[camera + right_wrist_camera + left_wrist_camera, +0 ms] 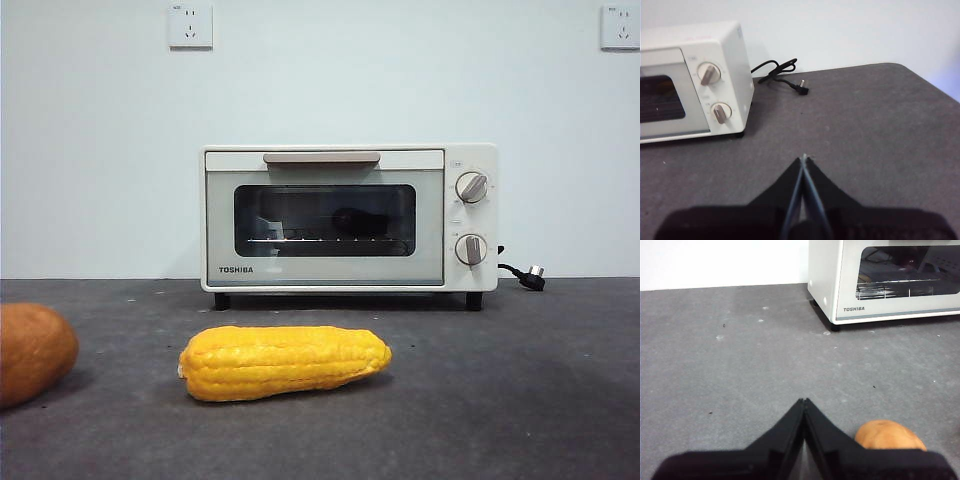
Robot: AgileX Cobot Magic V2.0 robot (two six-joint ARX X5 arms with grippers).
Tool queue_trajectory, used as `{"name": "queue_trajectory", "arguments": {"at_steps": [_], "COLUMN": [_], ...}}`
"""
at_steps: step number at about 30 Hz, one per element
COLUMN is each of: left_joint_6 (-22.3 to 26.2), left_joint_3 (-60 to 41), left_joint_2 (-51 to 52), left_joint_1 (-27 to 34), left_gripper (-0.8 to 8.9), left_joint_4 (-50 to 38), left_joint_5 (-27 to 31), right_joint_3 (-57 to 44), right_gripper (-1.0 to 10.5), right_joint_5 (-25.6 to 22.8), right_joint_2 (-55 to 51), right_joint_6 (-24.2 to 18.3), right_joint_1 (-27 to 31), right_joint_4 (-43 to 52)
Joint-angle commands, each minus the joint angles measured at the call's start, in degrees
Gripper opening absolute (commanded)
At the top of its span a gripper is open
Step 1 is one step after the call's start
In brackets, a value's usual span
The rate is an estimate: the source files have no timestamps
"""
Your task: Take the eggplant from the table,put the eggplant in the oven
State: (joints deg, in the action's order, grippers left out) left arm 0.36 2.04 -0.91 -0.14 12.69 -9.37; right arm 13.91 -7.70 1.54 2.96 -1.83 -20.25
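Both grippers are closed, with their jaws pressed together and nothing between them: the left gripper (804, 402) is hanging over bare grey felt, the right gripper (804, 157) is moving over the open stretch of table (520, 400) to the side of the oven's knobs.

Through the glass door of the oven (350, 217), a dark rounded shape is resting on the wire rack; it is appearing to be the eggplant (350, 220), though the tinted window is making its outline dim. Its long axis and the way its stem is pointing cannot be told. The door is standing shut, its beige bar handle (321, 158) lying level across the top.

A yellow corn cob (285, 361) is lying in front of the oven, long axis running across the front view, its tapered end pointing toward the knob side. Its surface is showing bumpy, glossy kernels. An orange-brown rounded vegetable (30, 352) is sitting at the edge of the front view, smooth and matte.

The right wrist view is showing the black power cord (780, 75) coiled behind the oven. The left wrist view is showing the orange vegetable just beside that arm's jaws.
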Motion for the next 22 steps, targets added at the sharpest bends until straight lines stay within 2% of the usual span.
{"name": "queue_trajectory", "arguments": {"at_steps": [1, 16, 22], "left_joint_6": [-0.35, -0.35, -0.35], "left_joint_3": [-0.52, -0.52, -0.52], "left_joint_2": [-0.02, -1.20, -1.44], "left_joint_1": [-0.11, -0.11, -0.11], "left_gripper": [-0.03, -0.04, -0.03], "left_joint_4": [-0.55, -0.55, -0.52], "left_joint_5": [-0.02, -0.02, -0.02], "right_joint_3": [-3.76, -11.02, -11.06], "right_gripper": [0.0, 0.0, 0.0], "right_joint_5": [-0.24, -0.20, 0.04], "right_joint_2": [-1.09, -1.09, -1.09], "right_joint_6": [-0.02, -0.17, -0.20], "right_joint_1": [0.13, 0.13, 0.13], "right_joint_4": [2.51, 3.91, 4.11]}}
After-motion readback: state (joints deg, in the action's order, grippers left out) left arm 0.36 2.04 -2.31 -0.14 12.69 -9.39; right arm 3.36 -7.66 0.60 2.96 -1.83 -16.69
